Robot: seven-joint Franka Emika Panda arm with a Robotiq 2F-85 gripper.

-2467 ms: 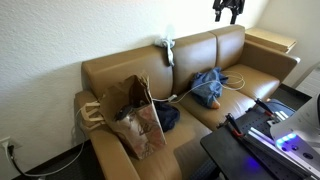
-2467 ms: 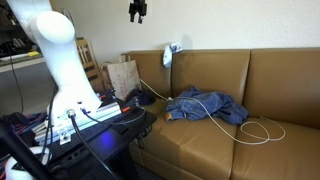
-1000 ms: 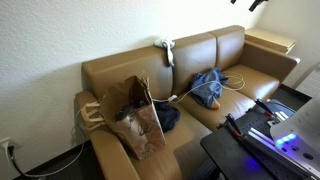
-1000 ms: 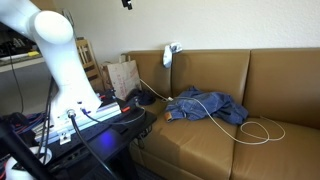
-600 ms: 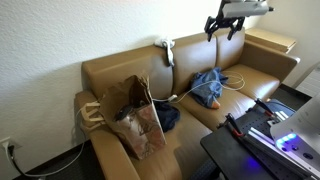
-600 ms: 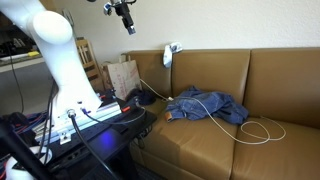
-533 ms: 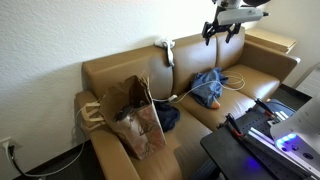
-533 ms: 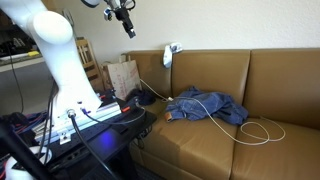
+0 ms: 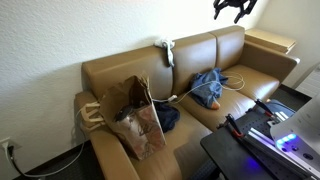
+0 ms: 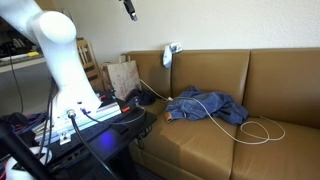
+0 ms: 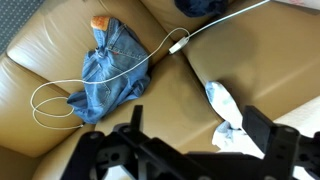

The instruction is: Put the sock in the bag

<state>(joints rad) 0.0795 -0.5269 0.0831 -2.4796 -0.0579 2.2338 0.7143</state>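
The sock [image 9: 166, 48] is white-grey and hangs over the top of the sofa backrest; it also shows in the other exterior view [image 10: 170, 52] and in the wrist view [image 11: 226, 108]. The brown paper bag [image 9: 135, 115] stands crumpled on the sofa's end seat, and shows small in an exterior view [image 10: 122, 75]. My gripper [image 9: 232, 8] is high above the sofa near the frame's top, also in an exterior view [image 10: 130, 8]. In the wrist view its fingers [image 11: 200, 130] are spread wide with nothing between them, well above the sock.
A blue denim garment [image 9: 210, 88] [image 11: 110, 70] lies on the sofa seat with a thin white cable [image 11: 60, 100] looped beside it. A dark blue cloth bundle [image 9: 168, 118] lies next to the bag. A wooden side table [image 9: 270, 40] stands beyond the sofa.
My gripper has risen towards the top of both exterior views since half a second ago. The sock, bag and denim have not moved.
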